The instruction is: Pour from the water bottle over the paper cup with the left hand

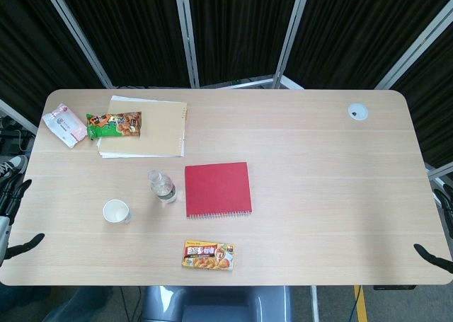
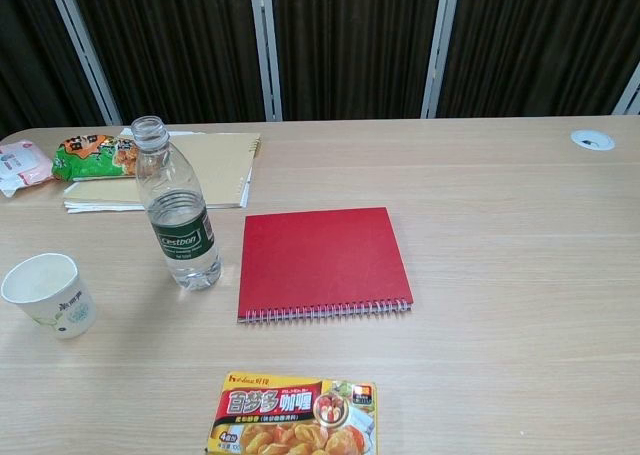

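Light wooden table [image 1: 318,194] with water bottle [image 2: 178,218], paper cup [image 2: 48,294], red notebook [image 2: 320,261], curry box [image 2: 293,415].

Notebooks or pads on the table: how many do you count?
2. A red spiral notebook lies mid-table, right of the water bottle. A tan pad sits at the far left on loose white sheets, a snack bag overlapping its corner. More could be hidden underneath.

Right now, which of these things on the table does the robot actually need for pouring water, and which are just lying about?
Needed for the job:
water bottle, uncapped, upright
paper cup, upright, left of the bottle
left hand, at the table's left edge

Just lying about:
red notebook
curry box
snack bag on a tan notebook
pink packet
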